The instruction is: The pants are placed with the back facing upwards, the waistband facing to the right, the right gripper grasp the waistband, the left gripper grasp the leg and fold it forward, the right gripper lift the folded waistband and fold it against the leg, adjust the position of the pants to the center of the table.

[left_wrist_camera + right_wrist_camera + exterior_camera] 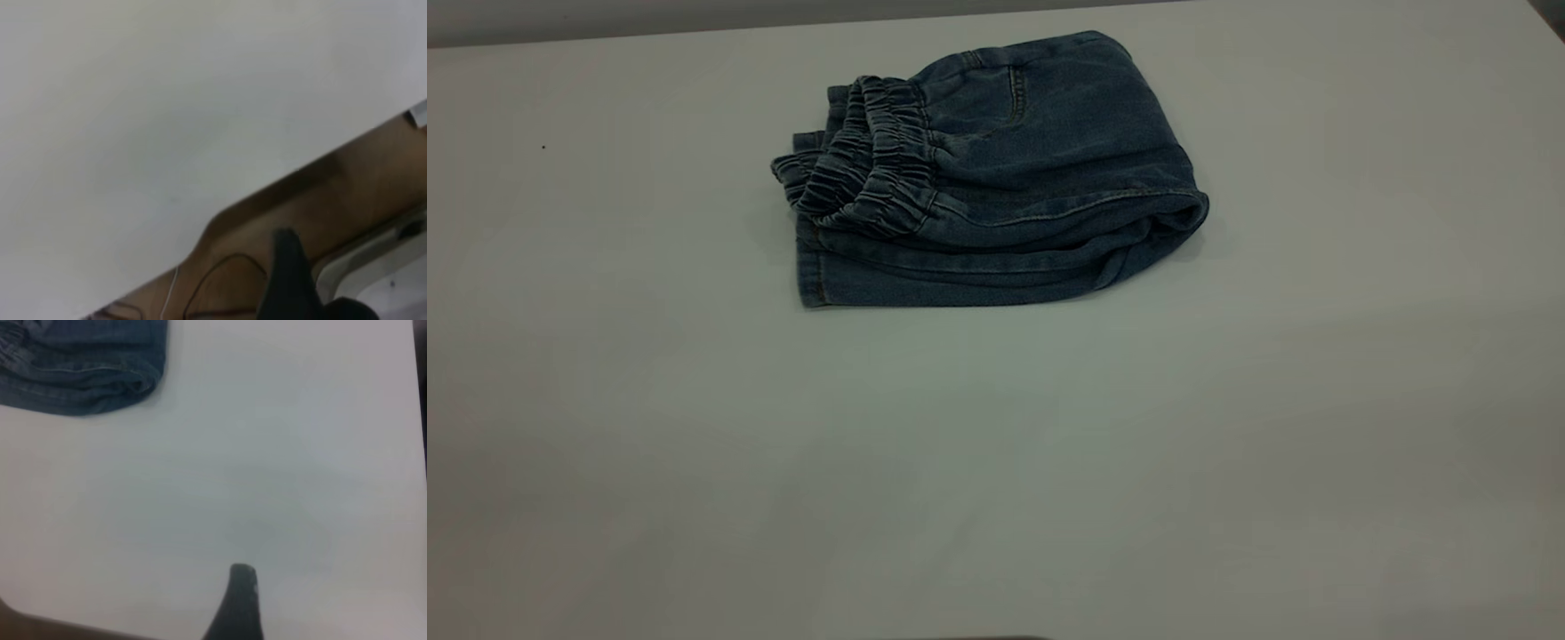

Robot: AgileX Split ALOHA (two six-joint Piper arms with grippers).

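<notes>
Item: pants (996,178), folded into a compact bundle, elastic waistband (876,160) laid over toward the exterior view's left, rounded fold edge at the right. Location: far half of the worktop (996,462), roughly central across its width. Printed leg: not visible, tucked under the fold.

Left end effector (287,280): parked off the worktop edge over a brown surface, only 1 dark finger tip showing; opening cannot be told; holding nothing visible.

Right end effector (240,600): raised well over bare worktop near its edge, well apart from the pants (80,367); only 1 dark tip showing; opening cannot be told; nothing gripped.

Step in hand, judged: both folds complete, centring remaining or just finished.

Next move, judged: if any, a short drag of the bundle toward the worktop centre, grip on the thick fold edge to avoid unrolling.
</notes>
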